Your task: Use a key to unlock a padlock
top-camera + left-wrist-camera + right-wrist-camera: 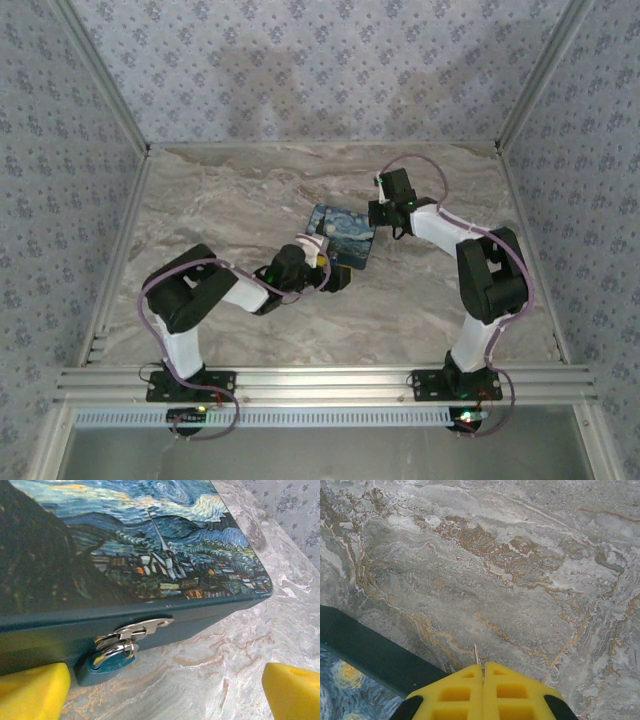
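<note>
The padlock [106, 661], small with a bluish body and a silver shackle, hangs from the metal hasp [143, 627] on the front of the painted box [135, 545]. My left gripper [162, 695] is open, its yellow fingertips [32, 690] wide apart; the padlock is just inside the left one, untouched. From above, the left gripper [338, 272] is at the box's near edge. My right gripper [483, 667] is shut on the key [476, 655], whose thin metal blade pokes out between the pads. From above, the right gripper [378, 212] hovers beside the box's far right corner.
The night-sky box [340, 235] lies mid-table on the marble-patterned surface [230, 190]; its dark side edge [375, 655] is at the lower left of the right wrist view. Patterned walls enclose the table on three sides. Open marble lies behind and left of the box.
</note>
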You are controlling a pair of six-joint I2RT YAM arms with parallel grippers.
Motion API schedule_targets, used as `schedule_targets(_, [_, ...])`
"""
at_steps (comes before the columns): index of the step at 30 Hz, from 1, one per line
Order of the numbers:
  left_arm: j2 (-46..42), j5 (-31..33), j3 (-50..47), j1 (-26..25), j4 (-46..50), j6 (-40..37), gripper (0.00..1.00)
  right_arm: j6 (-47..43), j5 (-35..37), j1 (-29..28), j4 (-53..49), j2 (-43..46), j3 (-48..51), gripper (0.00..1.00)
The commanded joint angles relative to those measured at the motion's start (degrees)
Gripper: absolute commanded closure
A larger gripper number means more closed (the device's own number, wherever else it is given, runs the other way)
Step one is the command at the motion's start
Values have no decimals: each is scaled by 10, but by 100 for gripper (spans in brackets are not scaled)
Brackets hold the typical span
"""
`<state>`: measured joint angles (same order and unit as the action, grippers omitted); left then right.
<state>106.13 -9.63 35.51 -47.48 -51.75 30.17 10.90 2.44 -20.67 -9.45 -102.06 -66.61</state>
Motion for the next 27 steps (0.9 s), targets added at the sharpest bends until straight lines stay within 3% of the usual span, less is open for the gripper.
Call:
schedule_targets(1, [26,-14,20,-13,-36,-27,2,4,-21,-8,-18,-12,16,100])
schedule_targets(14, [50,-88,35,-26,-100,-45,12,10,-30,-12,-15,-13,19,100])
schedule_targets(27, [67,-87,-1,-8,-221,32,9,15,-28,-15,-11,-9,25,100])
